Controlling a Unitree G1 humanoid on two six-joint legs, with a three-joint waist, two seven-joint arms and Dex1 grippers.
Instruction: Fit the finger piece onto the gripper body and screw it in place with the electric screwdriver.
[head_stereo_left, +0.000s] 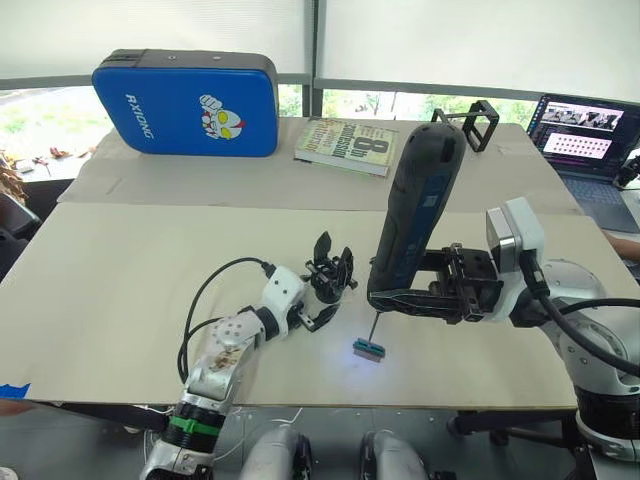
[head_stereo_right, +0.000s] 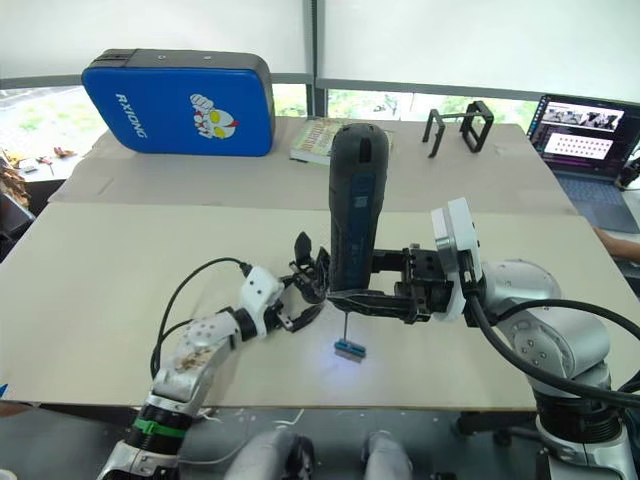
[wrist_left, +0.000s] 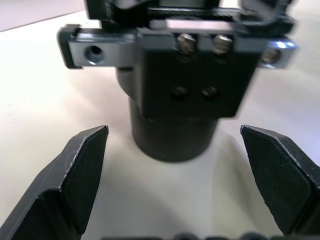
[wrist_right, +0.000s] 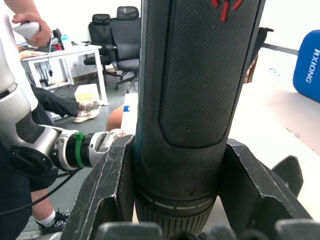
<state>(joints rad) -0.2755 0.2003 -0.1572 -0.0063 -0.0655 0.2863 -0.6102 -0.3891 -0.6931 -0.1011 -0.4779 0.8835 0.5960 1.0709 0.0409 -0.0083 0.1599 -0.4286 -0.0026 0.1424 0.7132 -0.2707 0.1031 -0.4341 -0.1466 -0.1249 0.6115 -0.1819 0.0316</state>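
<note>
We grip the electric screwdriver (head_stereo_left: 415, 210) upright in our right gripper (head_stereo_left: 440, 290), bit down on the green block (head_stereo_left: 369, 348). Our left gripper (head_stereo_left: 322, 300) stands spread around the gripper body (head_stereo_left: 331, 274); we should keep the driver vertical.

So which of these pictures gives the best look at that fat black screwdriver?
The left eye view: the whole electric screwdriver stands upright in the right end effector, its bit reaching down to a small green block. The right eye view matches. The right wrist view gives just its barrel, close up.
</note>
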